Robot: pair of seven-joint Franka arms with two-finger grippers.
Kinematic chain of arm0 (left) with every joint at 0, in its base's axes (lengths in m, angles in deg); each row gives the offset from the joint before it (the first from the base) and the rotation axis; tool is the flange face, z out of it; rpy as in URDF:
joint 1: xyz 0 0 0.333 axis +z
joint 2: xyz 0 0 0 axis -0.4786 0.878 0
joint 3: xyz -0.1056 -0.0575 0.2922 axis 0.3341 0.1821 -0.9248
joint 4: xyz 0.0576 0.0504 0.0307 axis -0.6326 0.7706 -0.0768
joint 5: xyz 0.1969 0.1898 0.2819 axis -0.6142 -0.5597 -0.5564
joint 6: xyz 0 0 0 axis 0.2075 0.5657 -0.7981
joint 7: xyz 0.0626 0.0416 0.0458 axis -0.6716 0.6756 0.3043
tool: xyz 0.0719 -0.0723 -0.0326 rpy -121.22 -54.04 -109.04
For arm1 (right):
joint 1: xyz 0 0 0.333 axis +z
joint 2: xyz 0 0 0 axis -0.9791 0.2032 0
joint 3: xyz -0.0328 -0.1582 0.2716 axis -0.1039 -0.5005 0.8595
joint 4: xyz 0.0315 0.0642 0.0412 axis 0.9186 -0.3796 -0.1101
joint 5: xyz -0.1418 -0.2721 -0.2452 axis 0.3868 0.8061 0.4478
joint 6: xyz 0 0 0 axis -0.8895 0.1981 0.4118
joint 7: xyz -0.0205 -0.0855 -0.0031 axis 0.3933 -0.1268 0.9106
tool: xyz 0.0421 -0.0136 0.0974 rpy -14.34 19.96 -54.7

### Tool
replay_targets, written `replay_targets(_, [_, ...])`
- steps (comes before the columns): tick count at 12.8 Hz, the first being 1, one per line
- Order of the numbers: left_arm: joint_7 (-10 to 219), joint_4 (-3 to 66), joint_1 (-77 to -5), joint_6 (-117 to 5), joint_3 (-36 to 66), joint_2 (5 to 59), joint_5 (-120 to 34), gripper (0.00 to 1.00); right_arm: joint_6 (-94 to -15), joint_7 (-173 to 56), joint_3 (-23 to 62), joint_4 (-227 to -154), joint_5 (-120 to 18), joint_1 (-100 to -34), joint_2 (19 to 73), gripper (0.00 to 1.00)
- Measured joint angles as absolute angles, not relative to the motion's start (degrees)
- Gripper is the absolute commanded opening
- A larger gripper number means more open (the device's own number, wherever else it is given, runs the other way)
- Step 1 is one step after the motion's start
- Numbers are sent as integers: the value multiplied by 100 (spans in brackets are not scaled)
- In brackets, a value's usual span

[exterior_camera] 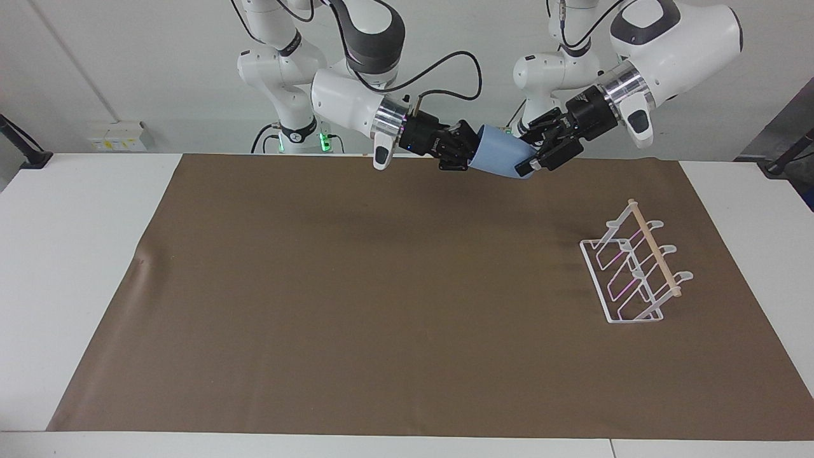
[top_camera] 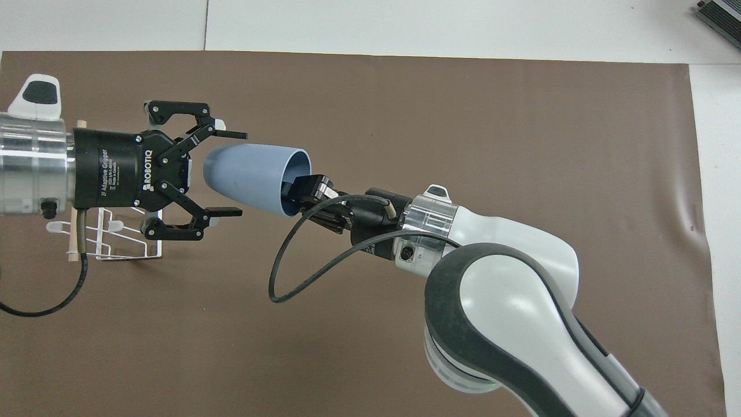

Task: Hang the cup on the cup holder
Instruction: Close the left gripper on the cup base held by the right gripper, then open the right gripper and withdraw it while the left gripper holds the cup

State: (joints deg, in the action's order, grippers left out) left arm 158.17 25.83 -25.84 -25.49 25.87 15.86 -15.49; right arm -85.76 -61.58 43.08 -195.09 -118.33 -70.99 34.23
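So I've got both arms up over the robots' edge of the brown mat [exterior_camera: 356, 305], reaching in toward each other mid-air. The right arm is stretched out nearly level and its right tool [top_camera: 301, 194] is clamped on the cup's rim, with one finger tucked inside the mouth. The cup [top_camera: 255, 178] lies sideways in the air, base pointing at the other arm. It's a light-blue tapered tumbler, smooth matte plastic, no handle.

The left arm comes in angled slightly down, and its left tool [top_camera: 231, 174] has its fingers apart, straddling the narrow base of the cup. I can't tell whether the fingertips actually touch the plastic.

The cup holder [exterior_camera: 636, 267] sits on the mat at the left arm's end of the tabletop, well apart from the cup. It's a white wire rack with slanted looped prongs and a pale wooden dowel along the top.
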Motion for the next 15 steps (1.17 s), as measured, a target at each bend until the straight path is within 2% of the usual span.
replay_targets(5, [15733, 2586, -2586, -2599, 2585, 1583, -1561, 0, -8584, -6158, 4308, -19517, -11833, -7099, 3424, 0])
replay_targets(6, [15733, 2586, -2586, -2600, 2585, 1583, -1561, 0, -8586, -6158, 4308, -19517, -11833, -7099, 3424, 40])
replay_targets(7, [15732, 2587, -2587, -2603, 2585, 1583, -1562, 0, -8596, -6145, 4308, -19517, -11833, -7097, 3424, 99])
replay_targets(15, [15733, 2636, -2583, -2603, 2553, 1583, -1669, 0, -8913, -5986, 4306, -19501, -11802, -7101, 3421, 100])
